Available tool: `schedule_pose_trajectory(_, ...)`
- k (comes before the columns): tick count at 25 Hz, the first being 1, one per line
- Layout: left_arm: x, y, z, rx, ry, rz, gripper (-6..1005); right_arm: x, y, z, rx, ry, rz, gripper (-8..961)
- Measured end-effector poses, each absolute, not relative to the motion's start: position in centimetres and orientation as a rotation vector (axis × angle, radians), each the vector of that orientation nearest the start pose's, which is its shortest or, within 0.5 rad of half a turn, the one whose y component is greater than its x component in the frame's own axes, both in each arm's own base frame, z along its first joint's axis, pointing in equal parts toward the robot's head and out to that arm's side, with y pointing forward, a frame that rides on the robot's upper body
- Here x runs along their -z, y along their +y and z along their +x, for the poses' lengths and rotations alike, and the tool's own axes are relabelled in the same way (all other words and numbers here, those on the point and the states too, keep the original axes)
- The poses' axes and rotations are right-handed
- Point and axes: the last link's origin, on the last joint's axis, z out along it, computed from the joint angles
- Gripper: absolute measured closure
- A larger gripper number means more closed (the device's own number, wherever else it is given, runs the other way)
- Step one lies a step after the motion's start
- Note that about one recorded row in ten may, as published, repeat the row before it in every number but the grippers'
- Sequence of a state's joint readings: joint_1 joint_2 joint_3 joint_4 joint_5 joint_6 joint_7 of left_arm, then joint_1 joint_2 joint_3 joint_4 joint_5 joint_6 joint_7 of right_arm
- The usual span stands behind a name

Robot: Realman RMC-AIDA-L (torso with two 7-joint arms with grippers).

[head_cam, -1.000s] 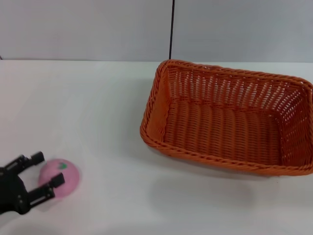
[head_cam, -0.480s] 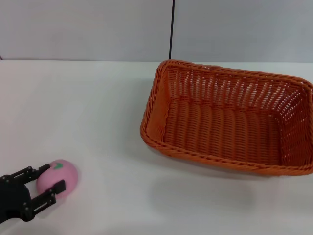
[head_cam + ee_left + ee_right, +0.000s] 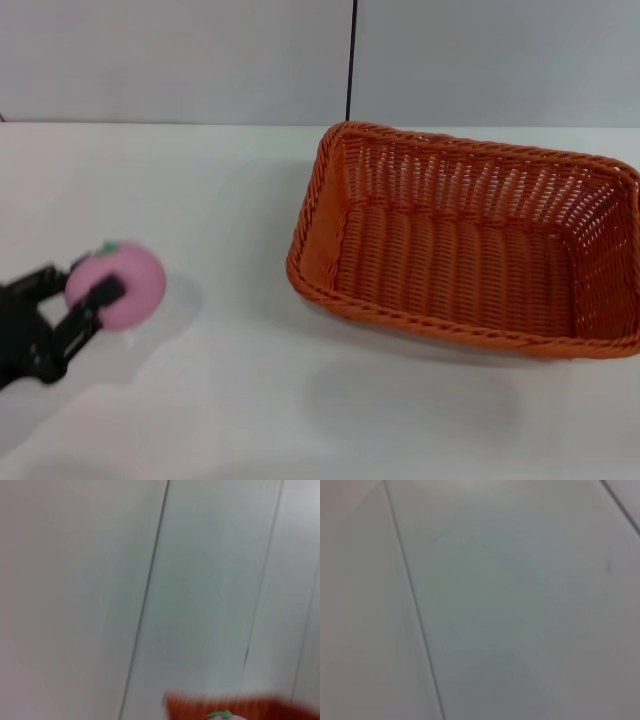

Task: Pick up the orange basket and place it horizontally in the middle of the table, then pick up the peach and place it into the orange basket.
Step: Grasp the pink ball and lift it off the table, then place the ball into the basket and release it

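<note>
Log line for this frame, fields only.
left gripper: shut on peach, lifted off table | orange basket: empty, centre-right | right gripper: not in view

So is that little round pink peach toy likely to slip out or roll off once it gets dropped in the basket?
The round pink toy peach, pinched in the left gripper, is ball-shaped, so it would probably roll on landing. The woven orange wicker basket has raised sloping sides, likely enough to stop it. It looks light, as it is carried clear of the white table.
</note>
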State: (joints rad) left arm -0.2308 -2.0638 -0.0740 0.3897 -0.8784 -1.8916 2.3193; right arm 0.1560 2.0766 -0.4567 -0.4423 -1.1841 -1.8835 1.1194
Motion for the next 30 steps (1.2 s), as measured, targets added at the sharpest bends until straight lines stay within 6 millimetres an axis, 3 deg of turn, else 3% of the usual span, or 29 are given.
schedule_pose_trajectory(1, -2.3, 19.1, -34.9, 1.022, -0.580, -2.239, 674, -9.7, 21.8, 33.1, -1.446, 0.492, -1.670, 461)
schedule_pose_trajectory(4, -2.0, 21.5, -32.0, 1.222, -0.508, -2.237, 685, -9.5, 21.4, 33.4, -1.454, 0.511, -1.645, 461)
schedule_pose_trajectory(6, -1.5, 22.4, -31.1, 1.266, -0.498, -2.248, 693, -9.3, 21.2, 33.6, -1.457, 0.526, -1.634, 461)
schedule_pose_trajectory(7, -0.6, 23.6, -29.6, 1.327, -0.486, -2.274, 697, -9.2, 21.1, 33.6, -1.456, 0.532, -1.629, 461)
schedule_pose_trajectory(10, 0.9, 25.0, -27.6, 1.394, -0.482, -2.307, 708, -9.1, 20.7, 34.0, -1.444, 0.542, -1.608, 461)
schedule_pose_trajectory(15, 5.0, 27.8, -23.6, 1.441, -0.547, -2.372, 743, -8.9, 20.0, 34.5, -1.441, 0.571, -1.570, 461)
schedule_pose_trajectory(20, 7.8, 28.4, -21.4, 1.393, -0.536, -2.437, 804, -8.9, 19.4, 34.9, -1.440, 0.586, -1.547, 461)
schedule_pose_trajectory(25, 9.2, 28.5, -20.6, 1.348, -0.514, -2.454, 823, -8.8, 19.2, 34.8, -1.450, 0.584, -1.541, 460)
schedule_pose_trajectory(30, 10.2, 28.4, -20.5, 1.299, -0.536, -2.477, 595, -8.9, 19.2, 34.9, -1.448, 0.583, -1.539, 460)
